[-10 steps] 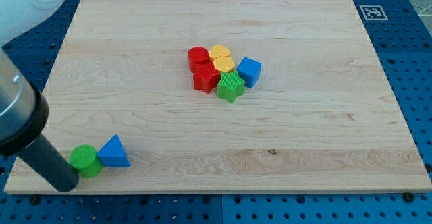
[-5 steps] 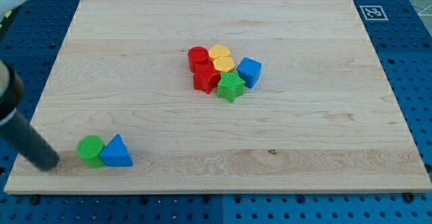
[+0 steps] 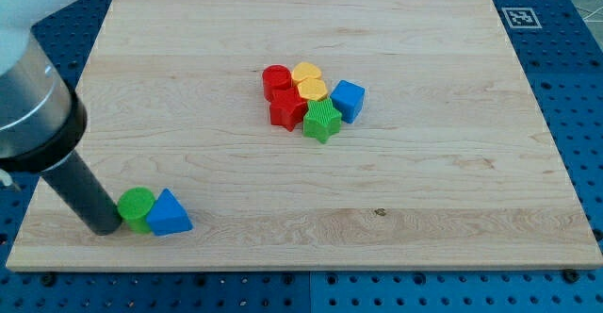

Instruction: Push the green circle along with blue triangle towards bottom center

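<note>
Both blocks nudged right — my tip [image 3: 105,226] follows.

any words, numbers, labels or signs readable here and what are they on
No readable words, letters or numbers anywhere.
The only sign: a black-and-white square marker at the wooden board's top right corner in the view; it is a pattern, not text.
The coloured blocks, including the green circle and blue triangle, bear no print.
My tip is plain dark.

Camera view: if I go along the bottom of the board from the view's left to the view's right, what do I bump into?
My tip → green circle → blue triangle. All three sit together near the board's bottom left corner.
</note>
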### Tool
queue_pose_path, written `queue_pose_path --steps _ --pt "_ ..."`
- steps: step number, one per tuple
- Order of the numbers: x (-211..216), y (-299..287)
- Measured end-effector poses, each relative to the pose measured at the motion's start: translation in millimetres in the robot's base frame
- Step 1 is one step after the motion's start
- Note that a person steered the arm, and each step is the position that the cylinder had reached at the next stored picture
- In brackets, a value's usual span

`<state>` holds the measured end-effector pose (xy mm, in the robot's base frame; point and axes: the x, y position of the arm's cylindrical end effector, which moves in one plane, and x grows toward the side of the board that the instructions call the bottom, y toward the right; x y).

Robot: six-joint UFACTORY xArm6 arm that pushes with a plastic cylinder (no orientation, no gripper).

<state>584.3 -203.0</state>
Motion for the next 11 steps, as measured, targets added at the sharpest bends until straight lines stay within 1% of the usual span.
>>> queue_pose_path --steps 2,4,7,8,11 --pt "0.1 41.2" --pt "15.8 49.4" --pt "17.0 120.3" --pt "4.5 125.6" --pt "-31.0 116.9"
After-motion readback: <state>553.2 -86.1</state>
